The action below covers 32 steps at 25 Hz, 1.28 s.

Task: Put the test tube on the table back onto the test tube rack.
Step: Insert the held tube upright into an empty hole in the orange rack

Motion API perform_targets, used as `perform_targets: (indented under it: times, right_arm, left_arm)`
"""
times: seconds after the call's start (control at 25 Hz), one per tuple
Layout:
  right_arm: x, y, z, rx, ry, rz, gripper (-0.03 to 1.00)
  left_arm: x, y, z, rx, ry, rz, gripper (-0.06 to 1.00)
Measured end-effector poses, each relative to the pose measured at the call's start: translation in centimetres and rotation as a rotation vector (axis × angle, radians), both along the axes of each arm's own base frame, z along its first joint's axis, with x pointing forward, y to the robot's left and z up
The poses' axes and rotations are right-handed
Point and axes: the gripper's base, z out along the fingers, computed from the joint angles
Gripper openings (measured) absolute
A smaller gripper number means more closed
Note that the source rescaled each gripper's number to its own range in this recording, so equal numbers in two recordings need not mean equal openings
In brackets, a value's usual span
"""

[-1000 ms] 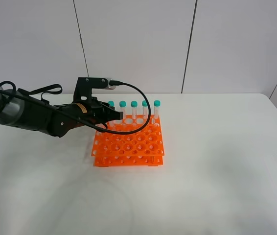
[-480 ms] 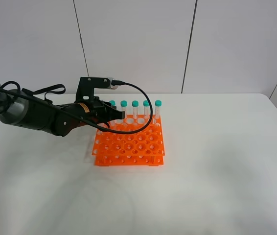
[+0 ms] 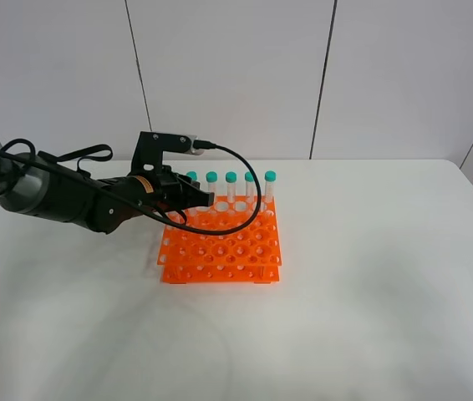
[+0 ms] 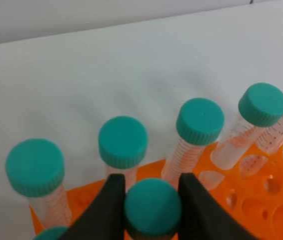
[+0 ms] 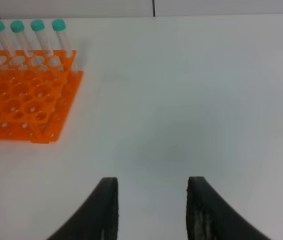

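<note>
Notice your left hand (image 4: 152, 210) is clamped on the test tube (image 4: 153, 206) by its cap, over the test tube rack (image 3: 222, 242), ready for seating; your right hand (image 5: 151, 205) idles apart above the table (image 5: 191, 100).

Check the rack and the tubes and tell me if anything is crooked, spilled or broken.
Nothing stands out. The tubes in the back row of the test tube rack stand upright with caps on. The left gripper has its jaws closed on the cap of one test tube over the rack. The table shows no spill.
</note>
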Motion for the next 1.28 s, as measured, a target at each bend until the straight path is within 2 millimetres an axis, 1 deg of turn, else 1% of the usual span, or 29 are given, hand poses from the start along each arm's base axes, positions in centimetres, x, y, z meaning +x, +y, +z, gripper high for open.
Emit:
perform_targets:
  times: [0.92,1.0,1.08,1.24,1.28]
  right_arm:
    - [0.0,0.0,0.0,0.0,0.0,0.0,0.85]
    - [0.0,0.0,0.0,0.0,0.0,0.0,0.85]
    - [0.0,0.0,0.0,0.0,0.0,0.0,0.85]
    - [0.0,0.0,0.0,0.0,0.0,0.0,0.85]
    - [0.0,0.0,0.0,0.0,0.0,0.0,0.85]
  left_arm:
    - [0.13,-0.12,0.07,0.01,0.003,-0.011,0.01]
    - [0.13,-0.12,0.06,0.011,0.004,-0.011,0.08]
    - [0.06,-0.09,-0.23,0.019,0.024,-0.011,0.2]
    - [0.03,-0.08,-0.51,0.026,0.039,-0.012,0.56]
    - [0.03,-0.08,-0.51,0.026,0.039,-0.012,0.64]
